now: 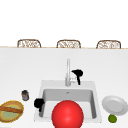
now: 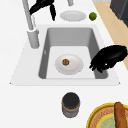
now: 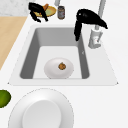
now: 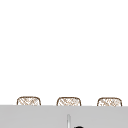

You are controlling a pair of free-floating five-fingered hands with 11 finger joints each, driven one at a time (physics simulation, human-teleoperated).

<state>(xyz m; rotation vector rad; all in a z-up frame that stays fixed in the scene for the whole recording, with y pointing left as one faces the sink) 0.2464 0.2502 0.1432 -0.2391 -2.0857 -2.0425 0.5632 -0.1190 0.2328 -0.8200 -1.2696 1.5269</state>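
Right hand [image 1: 78, 74] at frame centre, fingers relaxed, hanging down just right of faucet [image 1: 68, 72]. Left hand [image 1: 39, 103] lower left, fingers curled, empty, over sink [image 1: 42, 86] edge.

We're looking at a home kitchen: a grey sink [image 1: 93, 100] is sitting sunk into a white table [image 1: 20, 70], with a tall faucet [image 1: 68, 72] rising behind it. A plate [image 1: 115, 105], a lime [image 1: 112, 118] and a jar [image 1: 25, 95] are lying around it, and woven chairs [image 1: 29, 43] are lining the far edge.
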